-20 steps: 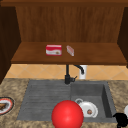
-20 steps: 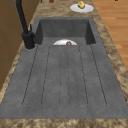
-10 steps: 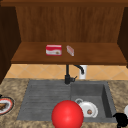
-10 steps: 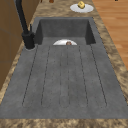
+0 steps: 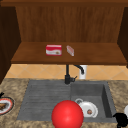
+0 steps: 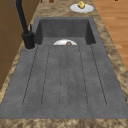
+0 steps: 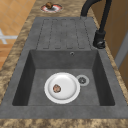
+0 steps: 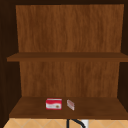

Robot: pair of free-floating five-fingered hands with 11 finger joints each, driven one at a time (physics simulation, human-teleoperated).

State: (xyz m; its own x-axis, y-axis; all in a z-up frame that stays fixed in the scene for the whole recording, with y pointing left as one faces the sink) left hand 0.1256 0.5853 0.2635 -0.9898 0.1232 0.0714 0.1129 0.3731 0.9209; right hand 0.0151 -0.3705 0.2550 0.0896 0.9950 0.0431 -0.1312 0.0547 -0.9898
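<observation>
Black and blob-like, the right hand [image 5: 121,119] hovers at five o'clock of the sink [image 5: 45,100] in the front view, near a white plate [image 5: 126,110] at the frame's edge; whether its fingers are open or closed cannot be told. A dark sliver at nine o'clock, seemingly the left hand [image 5: 1,95], sits above a red-rimmed plate [image 5: 9,106], fingers likewise unreadable. Only that sliver has shifted over the last second, creeping slightly into view. A red ball [image 5: 67,114] sits at six o'clock. From the left side, the white plate [image 6: 75,9] carries a yellow morsel at twelve o'clock. From the right side, a white dish [image 7: 67,87] lies in the basin. In the upper view, a red-and-white box [image 8: 53,104] rests on the shelf, its label illegible.
</observation>
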